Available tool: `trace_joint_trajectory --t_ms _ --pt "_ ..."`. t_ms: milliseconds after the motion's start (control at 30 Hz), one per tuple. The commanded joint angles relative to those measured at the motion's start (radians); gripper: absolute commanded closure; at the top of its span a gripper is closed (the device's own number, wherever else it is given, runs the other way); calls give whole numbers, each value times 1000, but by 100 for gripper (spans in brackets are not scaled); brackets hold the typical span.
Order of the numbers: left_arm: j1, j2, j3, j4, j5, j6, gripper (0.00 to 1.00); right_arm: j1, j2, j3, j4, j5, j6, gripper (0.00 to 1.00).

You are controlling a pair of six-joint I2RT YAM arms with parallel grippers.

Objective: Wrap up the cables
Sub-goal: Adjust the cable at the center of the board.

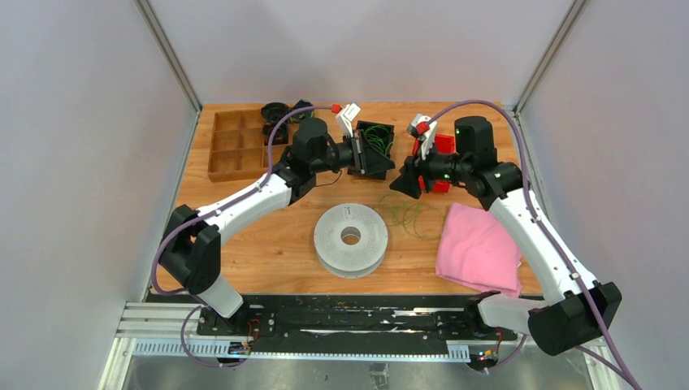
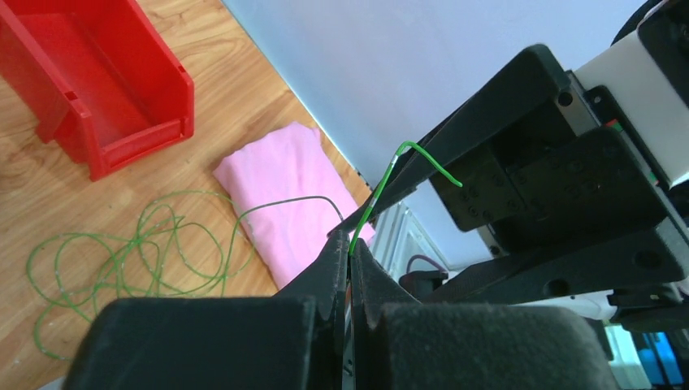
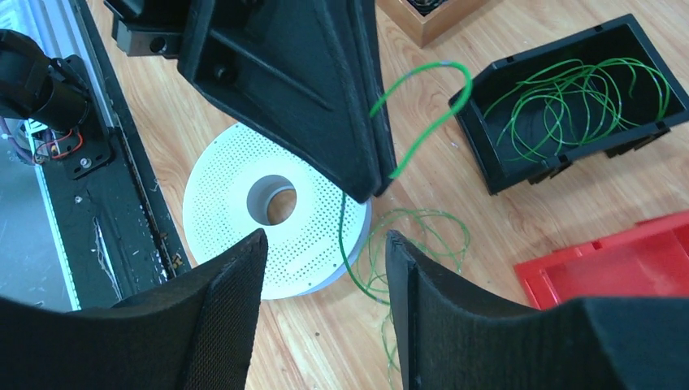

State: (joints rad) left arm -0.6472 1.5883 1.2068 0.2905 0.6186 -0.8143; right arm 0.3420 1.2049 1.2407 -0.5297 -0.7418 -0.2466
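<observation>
A wooden table (image 1: 268,244) stands between plain pale grey walls (image 1: 81,162) joined by slanting metal posts (image 1: 169,57). The light is soft and even. A black rail (image 1: 349,323) lines the table's near edge.

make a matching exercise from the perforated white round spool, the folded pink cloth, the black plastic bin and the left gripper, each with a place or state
Things:
1. perforated white round spool
2. folded pink cloth
3. black plastic bin
4. left gripper

Places or states:
a. shut on a thin green cable
b. middle of the wooden table
c. holds green cable loops
d. right side of the table

Pairs: 1-b, 2-d, 3-c, 4-a
</observation>
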Motion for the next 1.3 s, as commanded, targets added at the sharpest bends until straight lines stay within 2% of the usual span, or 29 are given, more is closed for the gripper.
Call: trace_joint_trajectory --t_ms 0,367,633,767,1033,1200,1267 --pt "4 -15 -32 120 19 -74 100 56 3 -23 123 -6 26 47" --pt "3 -17 -58 176 25 -138 100 75 42 -28 138 58 17 69" --pt "3 -20 -68 193 21 -153 98 76 30 -55 130 60 -28 99" --pt "4 -31 -73 194 19 -115 87 76 10 -74 102 38 -74 99" --pt "10 -54 -77 181 20 -23 55 76 -1 -76 8 -29 -152 99" --pt "31 -93 -64 105 33 102 38 76 -12 -80 -43 -26 -203 99" --pt "32 -105 -50 66 45 174 35 75 -14 -82 -61 -37 -217 99"
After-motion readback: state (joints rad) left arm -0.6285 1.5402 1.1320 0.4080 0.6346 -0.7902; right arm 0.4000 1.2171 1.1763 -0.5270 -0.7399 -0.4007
